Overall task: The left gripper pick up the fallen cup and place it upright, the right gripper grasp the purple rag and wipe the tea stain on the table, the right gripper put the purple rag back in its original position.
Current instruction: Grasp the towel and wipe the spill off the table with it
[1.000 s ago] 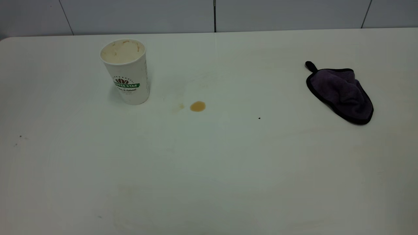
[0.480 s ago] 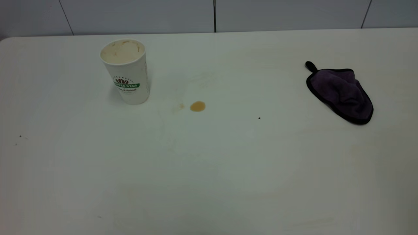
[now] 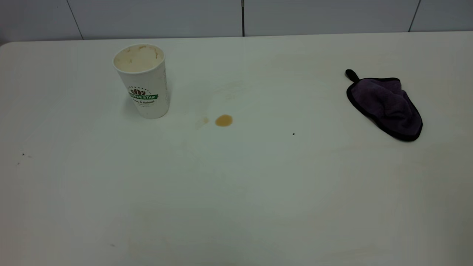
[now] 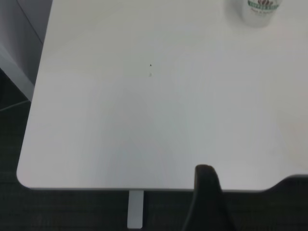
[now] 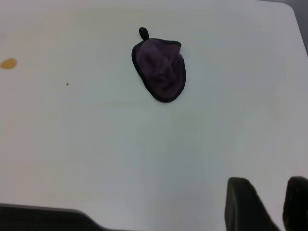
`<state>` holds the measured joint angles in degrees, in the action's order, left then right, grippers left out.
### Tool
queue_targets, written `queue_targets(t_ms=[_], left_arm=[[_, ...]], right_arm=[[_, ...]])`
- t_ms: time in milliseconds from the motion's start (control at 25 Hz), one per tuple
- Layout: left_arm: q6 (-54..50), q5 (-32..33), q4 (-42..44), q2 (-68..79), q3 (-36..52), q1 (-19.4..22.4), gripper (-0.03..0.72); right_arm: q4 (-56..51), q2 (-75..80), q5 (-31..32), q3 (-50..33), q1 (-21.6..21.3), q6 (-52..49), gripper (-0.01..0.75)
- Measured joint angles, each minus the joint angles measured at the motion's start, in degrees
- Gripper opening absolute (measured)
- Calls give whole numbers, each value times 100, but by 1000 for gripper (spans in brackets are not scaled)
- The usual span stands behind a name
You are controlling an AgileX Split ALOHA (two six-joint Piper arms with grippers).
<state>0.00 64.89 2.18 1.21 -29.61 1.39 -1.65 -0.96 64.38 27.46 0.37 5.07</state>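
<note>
White table [image 3: 236, 192] holds the upright cup [image 3: 142, 81] at far left, tea stain [image 3: 223, 120] mid-table, and purple rag [image 5: 160, 69] lying well apart from the right gripper [image 5: 269, 204], its fingers parted.

Things cut off or not readable

In the left wrist view the cup [image 4: 260, 12] is cut by the picture's edge, only its base and part of the logo show, and the left gripper [image 4: 207, 202] shows only one dark finger, so its opening cannot be told. In the right wrist view the right gripper [image 5: 269, 204] is cut too, two finger tips with a gap. The small print under the cup's banner is too small to read.
</note>
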Motion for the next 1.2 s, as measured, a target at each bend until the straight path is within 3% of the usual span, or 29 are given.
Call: queue_targets(t_ms=[1200], left_arm=[[-49,23,48,-234,175,23,564]], right_arm=[[4,0,0,0,0,0,239]])
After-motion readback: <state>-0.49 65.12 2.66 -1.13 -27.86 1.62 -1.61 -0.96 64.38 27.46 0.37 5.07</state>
